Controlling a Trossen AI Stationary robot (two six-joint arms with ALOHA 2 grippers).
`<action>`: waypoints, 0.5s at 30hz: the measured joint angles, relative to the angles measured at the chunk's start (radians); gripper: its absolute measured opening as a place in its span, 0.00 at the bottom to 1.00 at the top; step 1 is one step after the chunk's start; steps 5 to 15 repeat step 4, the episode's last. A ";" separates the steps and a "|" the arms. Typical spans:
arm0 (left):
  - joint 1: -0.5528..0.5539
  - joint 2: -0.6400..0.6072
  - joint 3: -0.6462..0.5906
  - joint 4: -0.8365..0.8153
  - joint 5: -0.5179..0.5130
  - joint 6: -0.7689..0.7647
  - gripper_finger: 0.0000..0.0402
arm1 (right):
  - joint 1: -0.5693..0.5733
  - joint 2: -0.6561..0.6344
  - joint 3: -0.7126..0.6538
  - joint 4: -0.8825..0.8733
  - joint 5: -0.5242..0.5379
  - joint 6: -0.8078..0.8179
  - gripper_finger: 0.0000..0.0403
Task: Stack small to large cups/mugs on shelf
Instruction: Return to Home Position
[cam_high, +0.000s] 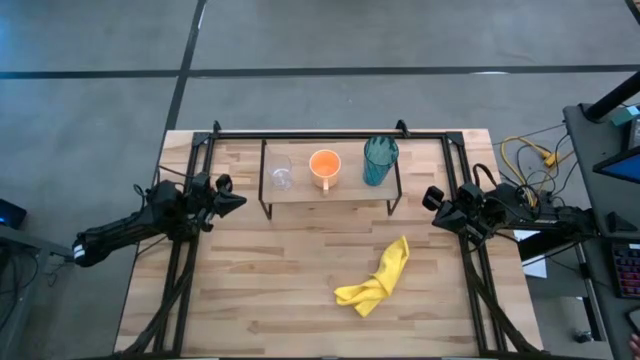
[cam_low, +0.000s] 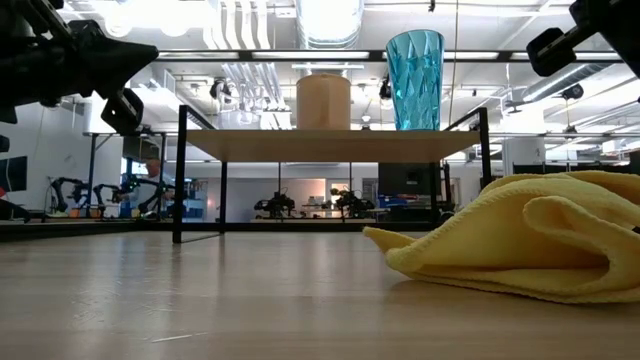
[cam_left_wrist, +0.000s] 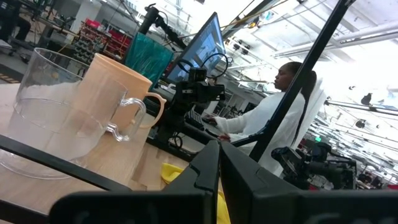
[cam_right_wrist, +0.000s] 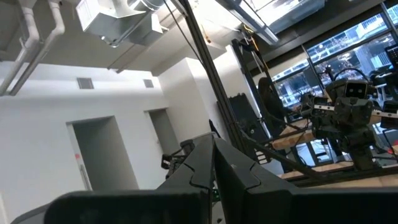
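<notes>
Three vessels stand in a row on the shelf (cam_high: 330, 188), a light-wood board on thin black legs at the table's far side. The clear glass cup (cam_high: 281, 173) is at the shelf's left, the orange mug (cam_high: 325, 166) in the middle, and the teal tumbler (cam_high: 380, 160) at the right. My left gripper (cam_high: 238, 201) hovers shut just left of the shelf, pointing at it. In the left wrist view the glass cup (cam_left_wrist: 56, 112) and the mug (cam_left_wrist: 118, 93) show close ahead. My right gripper (cam_high: 430, 197) hovers shut just right of the shelf.
A crumpled yellow cloth (cam_high: 378, 280) lies on the tabletop in front of the shelf's right half, and it looms large in the low view (cam_low: 530, 235). A black frame (cam_high: 300, 133) runs round the table. A person (cam_left_wrist: 273, 118) sits at a desk beyond the table.
</notes>
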 joint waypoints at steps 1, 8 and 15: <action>0.000 0.000 0.000 0.000 0.000 0.000 0.00 | 0.000 0.000 0.000 0.000 0.000 0.000 0.02; 0.000 0.000 0.000 0.000 0.000 0.000 0.00 | 0.000 0.000 0.000 0.000 0.000 0.000 0.02; 0.000 0.000 0.000 0.000 0.000 0.000 0.00 | 0.000 0.000 0.000 0.000 0.000 0.000 0.02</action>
